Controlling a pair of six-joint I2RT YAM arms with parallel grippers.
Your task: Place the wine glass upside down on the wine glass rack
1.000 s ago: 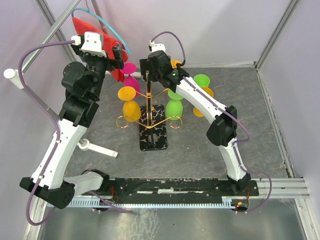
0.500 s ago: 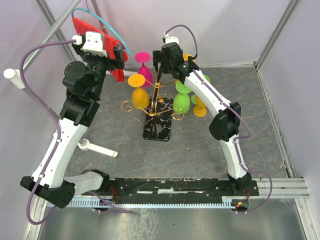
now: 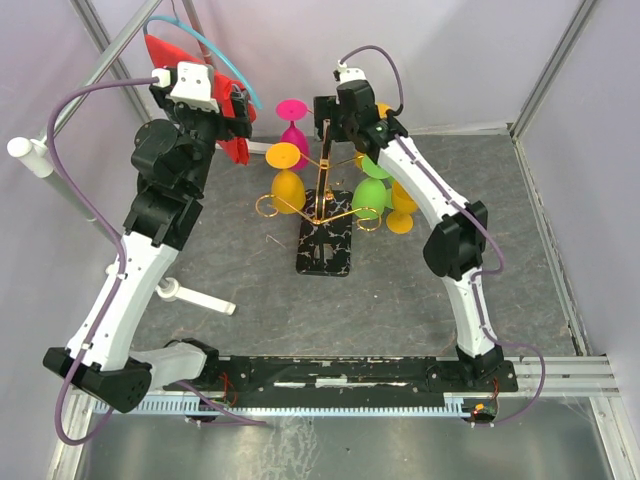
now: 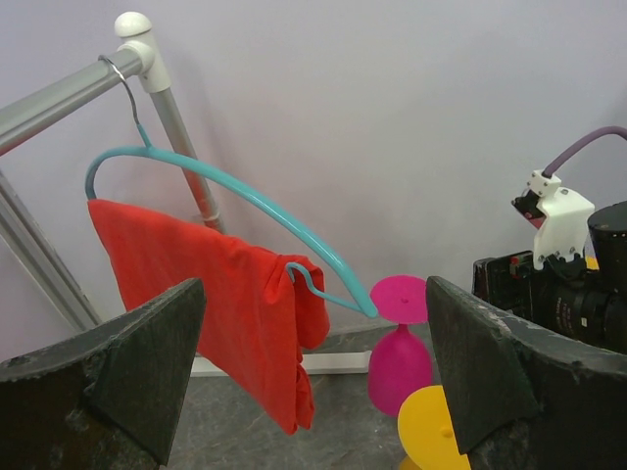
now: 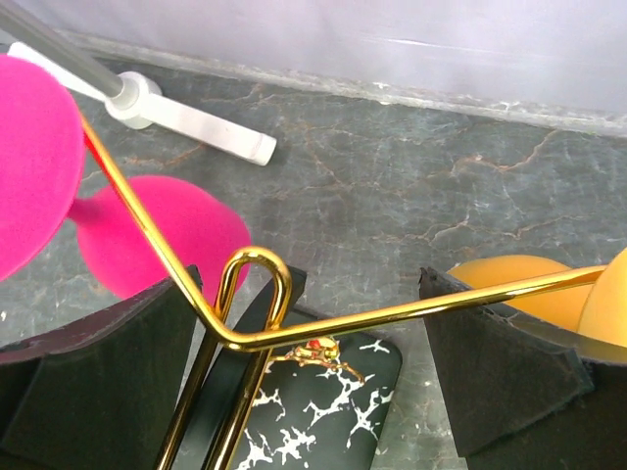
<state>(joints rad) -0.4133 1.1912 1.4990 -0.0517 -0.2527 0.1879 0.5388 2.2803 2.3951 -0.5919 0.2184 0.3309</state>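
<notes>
The wine glass rack (image 3: 324, 250) stands mid-table: gold wire arms on a black marbled base. Wine glasses hang on it upside down: pink (image 3: 293, 128), yellow (image 3: 287, 180), green (image 3: 370, 192). An orange one (image 3: 402, 212) is at its right side. My right gripper (image 3: 323, 112) is at the rack's top. In the right wrist view it (image 5: 309, 362) is open, jaws wide on either side of the gold top loop (image 5: 257, 266), with the pink glass (image 5: 162, 235) to the left. My left gripper (image 4: 313, 392) is open and empty, raised, facing the red cloth.
A red cloth (image 4: 220, 294) hangs on a teal hanger (image 4: 245, 191) from a metal rail at the back left, close to my left gripper. A white pipe piece (image 3: 197, 298) lies on the table's left side. Walls close in behind and on both sides.
The rack with its glasses has shifted right and towards the back, and my right gripper has moved the same way at its top. The left arm has hardly moved.
</notes>
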